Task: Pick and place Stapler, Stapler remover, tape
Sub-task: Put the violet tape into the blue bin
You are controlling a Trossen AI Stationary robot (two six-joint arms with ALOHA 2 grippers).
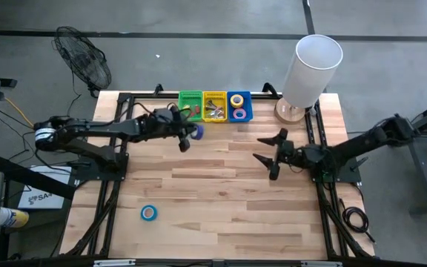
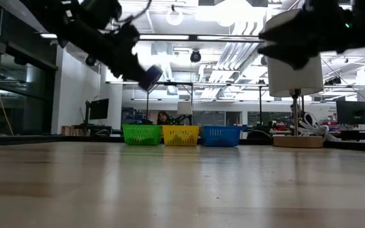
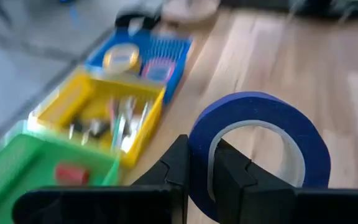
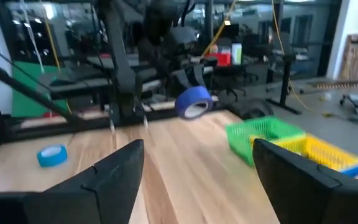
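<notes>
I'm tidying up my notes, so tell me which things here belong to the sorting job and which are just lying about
Job: dark blue tape roll in left pincer; light blue tape roll; green basket, yellow basket, blue basket.
Lying about: lamp; fan.

Two black jointed arms, left arm (image 1: pixel 87 132) with a white-banded joint.

Inventory at inspection: three baskets stood in a row at the desk's far edge, one green basket (image 1: pixel 190 100), one yellow basket (image 1: pixel 214 99) and one blue basket (image 1: pixel 239 97). Four tape rolls were counted: two in the blue basket (image 1: pixel 236 100) (image 1: pixel 239 114), one light-blue roll (image 1: pixel 149 213) lying on the desk, and one dark-blue roll (image 3: pixel 260 143) held off the desk. One red item (image 3: pixel 71 172) lay in the green basket. The silvery pieces (image 3: pixel 114 121) in the yellow basket could not be counted. One white lamp (image 1: pixel 310 70) was present.
</notes>
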